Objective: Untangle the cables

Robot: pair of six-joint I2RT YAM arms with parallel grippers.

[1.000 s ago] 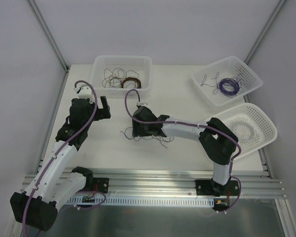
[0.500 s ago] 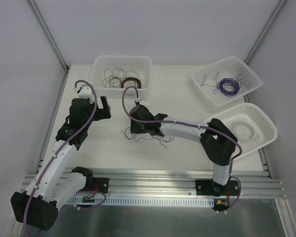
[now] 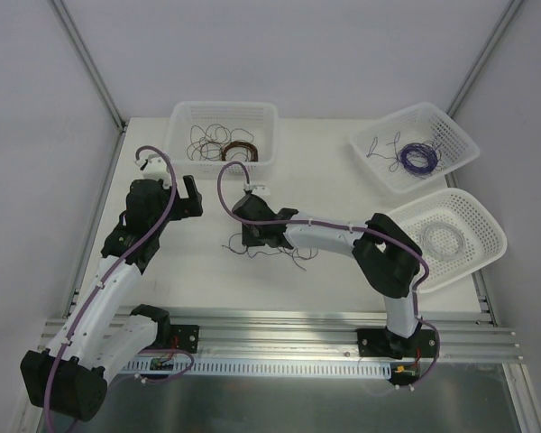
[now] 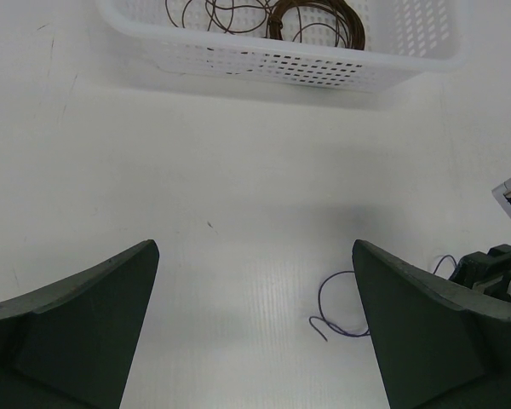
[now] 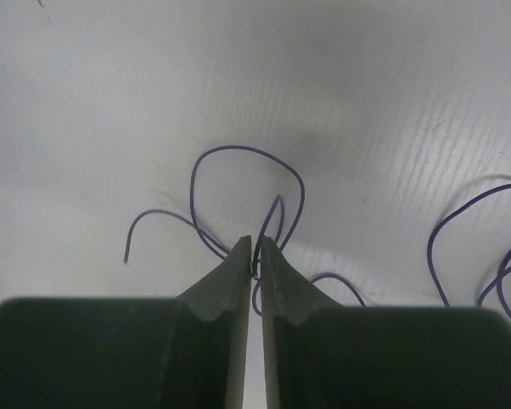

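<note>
The cables (image 3: 272, 250) are a small clump of thin dark and purple wires on the white table, mid-front. My right gripper (image 3: 242, 242) is low over the clump's left end. In the right wrist view it (image 5: 256, 244) is shut on a purple wire (image 5: 247, 155) that loops out ahead of the fingertips. My left gripper (image 3: 198, 197) is open and empty, left of the clump. In the left wrist view it (image 4: 255, 249) is above bare table, and a purple wire end (image 4: 325, 300) lies by its right finger.
A white basket (image 3: 224, 115) at the back holds loose brown wire and a brown coil; it also shows in the left wrist view (image 4: 324, 68). Two white baskets stand at the right, one with a purple coil (image 3: 417, 159), one with a whitish coil (image 3: 444, 239).
My right gripper has shifted a little to the left over the clump's left end. The left arm has not moved.
</note>
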